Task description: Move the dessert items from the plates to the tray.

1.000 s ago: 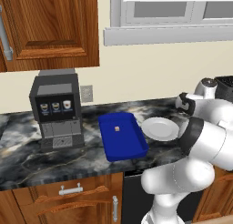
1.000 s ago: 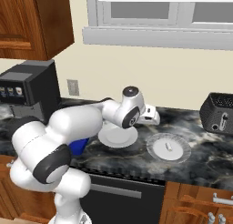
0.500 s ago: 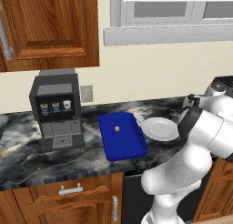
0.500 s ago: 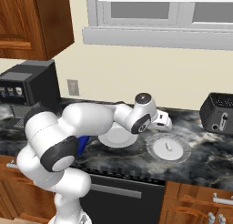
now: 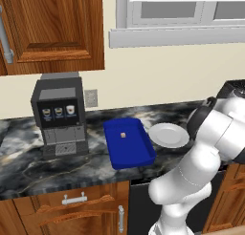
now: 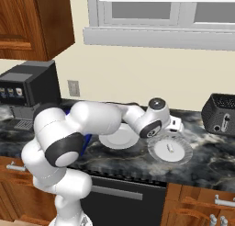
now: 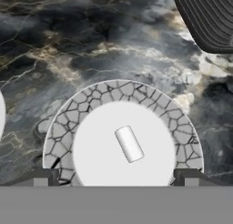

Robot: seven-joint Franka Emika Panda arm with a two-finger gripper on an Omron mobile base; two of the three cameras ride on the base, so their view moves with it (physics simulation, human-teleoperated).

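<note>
A white oblong stick, one dessert item, lies in the middle of the pale grey plate with the crackled rim. My gripper hangs open above that plate, one fingertip on each side of it, and holds nothing. In the right base view the gripper is over the far edge of the grey plate. The plain white plate is bare. The tan cube-like bit rests in the deep-blue tray, left of the white plate.
A black toaster stands at the back right, close behind the grey plate. The black and grey coffee machine stands left of the tray. The counter's front edge runs just before the plates.
The arm has swung right, from over the white plate to over the grey plate. The gripper stayed open.
</note>
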